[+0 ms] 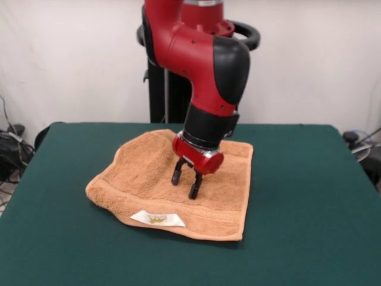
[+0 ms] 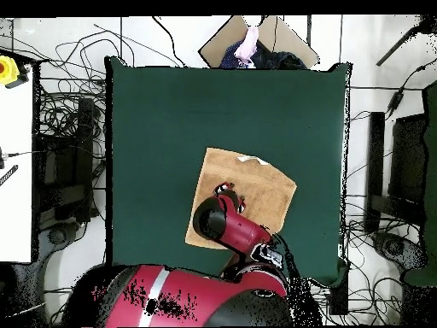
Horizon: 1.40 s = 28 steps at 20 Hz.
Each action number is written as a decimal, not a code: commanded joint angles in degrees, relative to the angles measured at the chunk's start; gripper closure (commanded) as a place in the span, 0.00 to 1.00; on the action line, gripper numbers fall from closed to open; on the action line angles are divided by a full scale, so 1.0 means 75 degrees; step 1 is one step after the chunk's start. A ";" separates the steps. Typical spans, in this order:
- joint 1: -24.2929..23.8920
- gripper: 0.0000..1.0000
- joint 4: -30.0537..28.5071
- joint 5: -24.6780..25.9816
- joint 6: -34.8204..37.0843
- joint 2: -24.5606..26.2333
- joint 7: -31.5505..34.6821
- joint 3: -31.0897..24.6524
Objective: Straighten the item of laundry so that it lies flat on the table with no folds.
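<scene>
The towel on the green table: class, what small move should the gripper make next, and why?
Probably lower onto the raised fold at the towel's left side in the front view and pull it outward. The gripper hangs open over the towel's middle, holding nothing, while that side looks doubled and humped. The side with the white label already lies flat on the table.

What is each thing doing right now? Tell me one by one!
Small orange-tan terry towel: spread out, not flat; a fold along its left side in the front view.
Small white label: lying on the towel's near edge.
Black gripper: open, fingers pointing down over the towel.
Dark green felt table: under the towel.
</scene>
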State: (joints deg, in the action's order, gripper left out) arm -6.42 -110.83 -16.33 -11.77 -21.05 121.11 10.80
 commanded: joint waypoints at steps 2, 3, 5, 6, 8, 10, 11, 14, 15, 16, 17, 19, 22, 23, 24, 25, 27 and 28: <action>-0.0070 0.00 -0.0174 -0.0166 0.2163 0.0310 0.0983 -0.1366; -0.0036 0.00 -0.0148 -0.0180 0.2174 0.0329 0.0988 -0.1332; 0.0134 0.00 -0.0098 -0.0236 0.2163 0.0340 0.1028 -0.1178; 0.0227 0.00 -0.0067 -0.0253 0.2076 0.0358 0.1050 -0.1077; 0.0462 0.00 -0.0041 -0.0381 0.1847 0.0400 0.1195 -0.0865; 0.0800 1.00 -0.0048 -0.0652 0.1495 0.0462 0.1419 -0.0595; 0.0897 1.00 -0.0051 -0.0726 0.1407 0.0484 0.1471 -0.0521; 0.1119 1.00 -0.0073 -0.0906 0.1208 0.0528 0.1571 -0.0365; 0.1146 1.00 -0.0089 -0.0938 0.1184 0.0528 0.1567 -0.0357; 0.1157 1.00 -0.0118 -0.0948 0.1137 0.0525 0.1566 -0.0372; 0.1149 1.00 -0.0111 -0.0959 0.1140 0.0527 0.1544 -0.0381; 0.1144 1.00 -0.0106 -0.0981 0.1148 0.0531 0.1526 -0.0402; 0.1117 1.00 -0.0052 -0.0957 0.1176 0.0526 0.1429 -0.0345; 0.1097 1.00 -0.0018 -0.0941 0.1197 0.0521 0.1377 -0.0314; 0.1019 1.00 0.0038 -0.0901 0.1211 0.0541 0.1321 -0.0326; 0.0940 1.00 0.0095 -0.0862 0.1225 0.0561 0.1265 -0.0338; 0.0994 1.00 0.0175 -0.0967 0.1127 0.0663 0.1344 -0.0314; 0.0971 1.00 0.0186 -0.0954 0.1127 0.0665 0.1335 -0.0336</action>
State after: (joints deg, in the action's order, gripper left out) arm 0.47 -110.85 -20.42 -7.56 -21.00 121.10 11.68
